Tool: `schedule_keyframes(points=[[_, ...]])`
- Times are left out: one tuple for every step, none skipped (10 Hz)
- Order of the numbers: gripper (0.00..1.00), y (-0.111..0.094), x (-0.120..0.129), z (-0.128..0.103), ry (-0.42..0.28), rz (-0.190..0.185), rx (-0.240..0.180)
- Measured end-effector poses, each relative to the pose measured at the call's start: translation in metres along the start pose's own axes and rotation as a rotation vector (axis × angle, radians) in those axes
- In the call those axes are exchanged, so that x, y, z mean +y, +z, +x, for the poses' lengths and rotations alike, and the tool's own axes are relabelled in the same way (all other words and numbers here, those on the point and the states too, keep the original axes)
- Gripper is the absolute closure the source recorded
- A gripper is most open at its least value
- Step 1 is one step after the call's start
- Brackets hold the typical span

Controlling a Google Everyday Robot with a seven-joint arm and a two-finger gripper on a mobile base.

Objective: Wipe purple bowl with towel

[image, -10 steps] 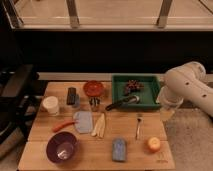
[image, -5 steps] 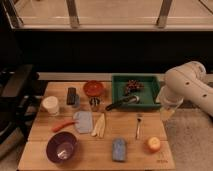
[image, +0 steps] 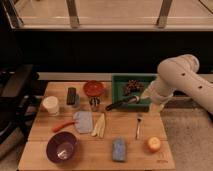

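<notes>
Wooden table (image: 90,152); gripper (image: 113,105), jaws apart, at tray (image: 116,86)'s front; arm (image: 180,76) partly off-frame.

High, downward view – whole table (image: 92,156)

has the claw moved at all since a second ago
Yes. The claw hangs at the front right corner of the green tray, shifted a little from where it was a second ago.

Found purple bowl (image: 61,147) at table's (image: 92,156) front-left corner, towel (image: 84,121) near centre, well apart. Saw gripper (image: 114,105) poised at green tray's (image: 116,89) front-right corner, jaws apart, empty.
</notes>
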Motion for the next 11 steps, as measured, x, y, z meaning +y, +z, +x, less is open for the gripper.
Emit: schedule_keyframes(points=[[0.35, 0.005, -0.003, -0.024, -0.066, -0.016, -0.054], [0.35, 0.01, -0.003, -0.051, -0.155, -0.046, -0.129], [0.35, 0.013, -0.002, -0.076, -0.231, -0.072, -0.194], [0.35, 0.013, 0.001, -0.085, -0.264, -0.087, -0.22], [0.35, 0.013, 0.001, -0.088, -0.271, -0.088, -0.227], [0.35, 0.013, 0.001, -0.087, -0.27, -0.087, -0.226], [0.35, 0.014, 0.001, -0.087, -0.27, -0.086, -0.225], [0.35, 0.015, -0.002, -0.089, -0.283, -0.079, -0.227], [0.35, 0.02, -0.006, -0.094, -0.306, -0.071, -0.228], [0.35, 0.027, -0.013, -0.105, -0.333, -0.058, -0.23], [0.35, 0.037, -0.02, -0.119, -0.357, -0.046, -0.23]])
